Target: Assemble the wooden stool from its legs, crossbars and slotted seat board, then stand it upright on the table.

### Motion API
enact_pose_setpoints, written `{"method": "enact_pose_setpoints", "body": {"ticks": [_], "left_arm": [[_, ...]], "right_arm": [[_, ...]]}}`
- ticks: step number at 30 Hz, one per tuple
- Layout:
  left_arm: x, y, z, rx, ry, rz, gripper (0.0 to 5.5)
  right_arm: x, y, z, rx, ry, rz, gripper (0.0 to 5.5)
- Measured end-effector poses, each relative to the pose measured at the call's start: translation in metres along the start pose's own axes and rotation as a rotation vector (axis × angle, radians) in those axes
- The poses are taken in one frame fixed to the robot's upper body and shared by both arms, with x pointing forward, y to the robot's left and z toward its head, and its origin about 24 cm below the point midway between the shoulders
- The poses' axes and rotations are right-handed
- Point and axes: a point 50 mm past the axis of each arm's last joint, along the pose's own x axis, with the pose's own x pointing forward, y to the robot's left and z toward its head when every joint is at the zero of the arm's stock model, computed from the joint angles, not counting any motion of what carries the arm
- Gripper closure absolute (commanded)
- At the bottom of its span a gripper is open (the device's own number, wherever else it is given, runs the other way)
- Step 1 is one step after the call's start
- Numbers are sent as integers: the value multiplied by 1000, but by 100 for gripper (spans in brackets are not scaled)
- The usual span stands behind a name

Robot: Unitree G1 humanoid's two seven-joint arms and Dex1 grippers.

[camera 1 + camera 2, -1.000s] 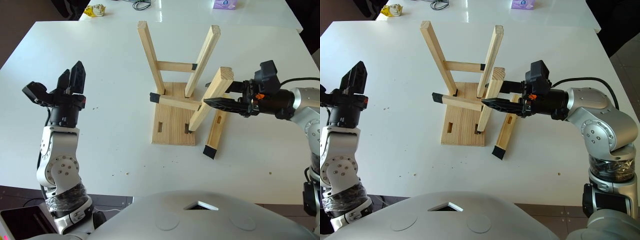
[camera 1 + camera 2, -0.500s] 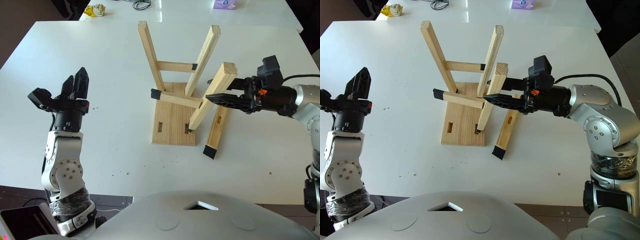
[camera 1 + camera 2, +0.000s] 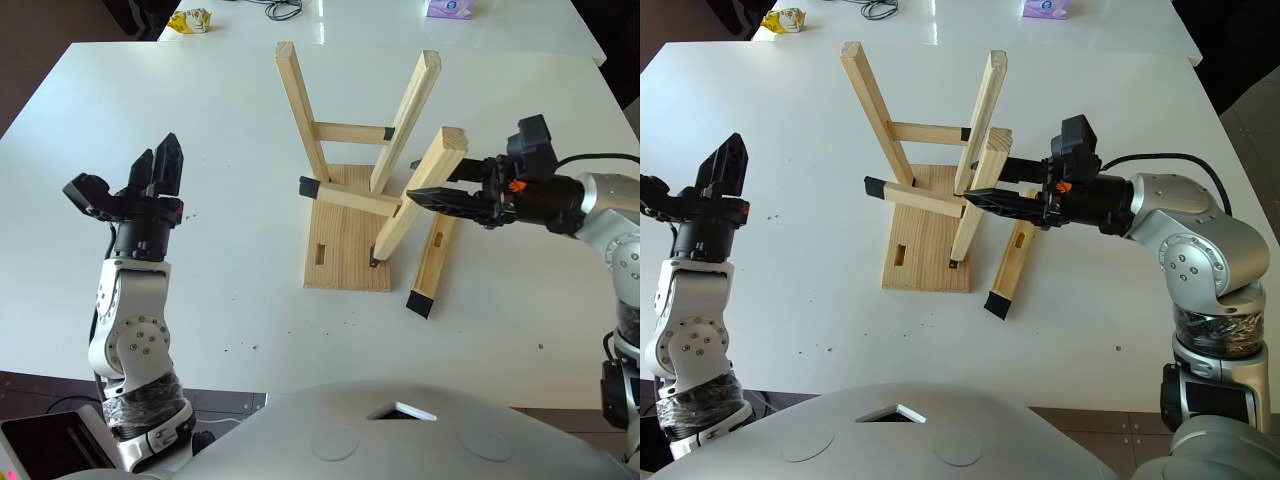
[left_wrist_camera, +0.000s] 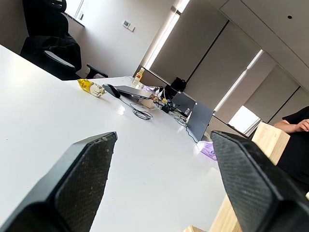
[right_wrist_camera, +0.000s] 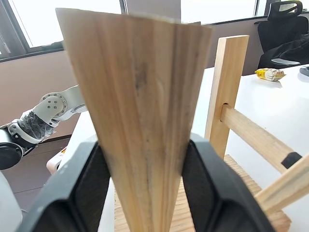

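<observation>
- Left end effector (image 3: 156,160) is raised over the left part of the white tabletop (image 3: 230,290), its two dark fingers (image 4: 77,183) spread wide with nothing between them.
- A crumpled yellow packet (image 3: 192,19) and a loop of cable (image 3: 281,9) lie on a second white table behind; any print on the packet is too small to read.
- The slotted seat board (image 3: 340,250) lies flat mid-tabletop, one open slot (image 3: 320,253) showing near its left edge.
- Two legs (image 3: 301,110) rise from the board's far end, splayed apart and joined by a crossbar (image 3: 350,132).
- A second crossbar (image 3: 345,200), black-tipped, runs across above the board to a tilted leg (image 3: 418,195) whose lower end sits at the board's near right corner.
- Right end effector (image 3: 413,197) is closed on that tilted leg about midway up, pads (image 5: 94,193) pressed to both faces.
- A loose leg (image 3: 431,265) with a black cap lies on the tabletop just right of the board, partly under the right arm.
- A purple box (image 3: 449,8) sits on the rear table, its label unreadable.
- Behind: office chairs, laptops and tall blinds.
</observation>
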Motion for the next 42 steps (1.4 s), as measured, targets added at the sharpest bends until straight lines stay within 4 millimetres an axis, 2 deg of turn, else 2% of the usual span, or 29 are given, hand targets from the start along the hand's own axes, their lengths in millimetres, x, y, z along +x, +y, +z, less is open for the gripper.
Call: {"method": "enact_pose_setpoints", "body": {"ticks": [27,42], "left_arm": [[-6,-2,-12,-30,19,7,191],[-11,-6,-17,-54,9,11,191]], "right_arm": [[-1,-6,0,-74,17,7,344],[2,-11,13,-129,32,21,345]]}}
